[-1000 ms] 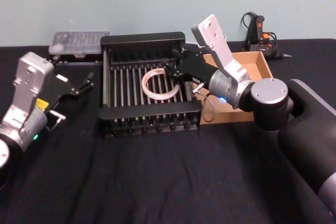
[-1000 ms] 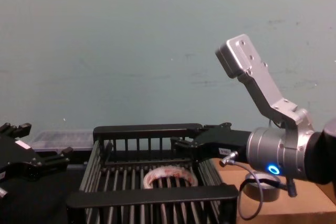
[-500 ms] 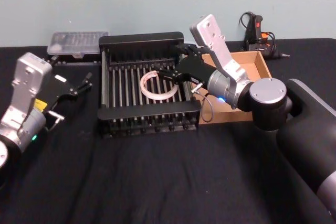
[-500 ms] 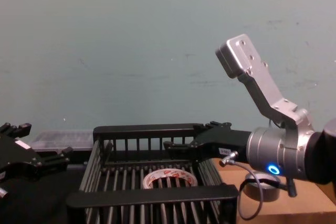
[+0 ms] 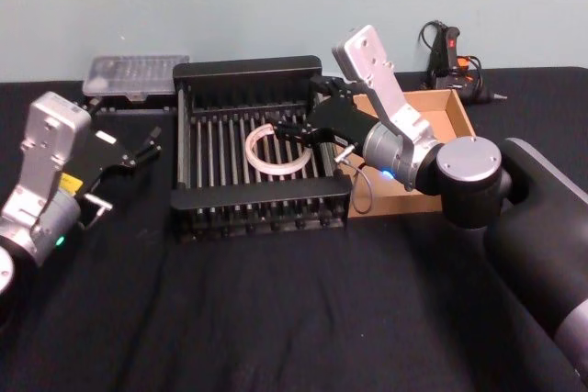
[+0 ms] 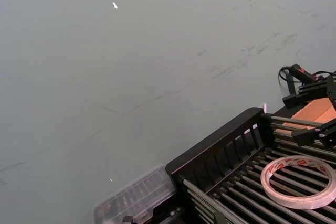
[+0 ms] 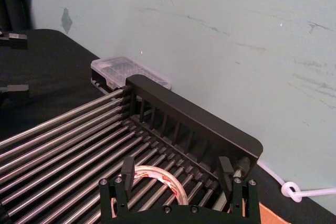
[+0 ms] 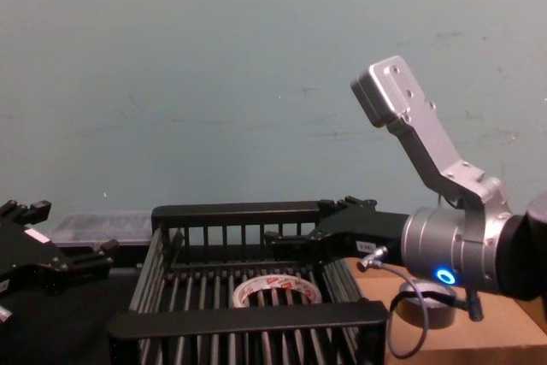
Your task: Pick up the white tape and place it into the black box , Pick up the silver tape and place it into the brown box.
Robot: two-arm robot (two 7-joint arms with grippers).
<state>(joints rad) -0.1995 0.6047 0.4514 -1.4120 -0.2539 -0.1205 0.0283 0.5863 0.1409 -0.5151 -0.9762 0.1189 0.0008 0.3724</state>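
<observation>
The white tape (image 5: 273, 149) lies flat on the bars of the black box (image 5: 248, 68), and its red-printed core shows in the chest view (image 8: 275, 290) and the left wrist view (image 6: 299, 182). My right gripper (image 5: 299, 109) hovers over the right side of the box, open, its fingers (image 7: 127, 169) spread wide just above the tape (image 7: 157, 178) without touching it. The silver tape (image 8: 427, 303) rests in the brown box (image 5: 450, 112) behind my right wrist. My left gripper (image 5: 142, 144) is parked left of the black box, open and holding nothing.
A clear plastic case (image 5: 138, 75) sits left of the black box at the back. A black tool with a cable (image 5: 450, 57) lies beyond the brown box. The black cloth in front of both boxes is free room. A pale wall closes the back.
My right gripper's jaws have opened wide and let go of the white tape, which has settled from a tilt to lying flat on the bars. The left arm has not moved.
</observation>
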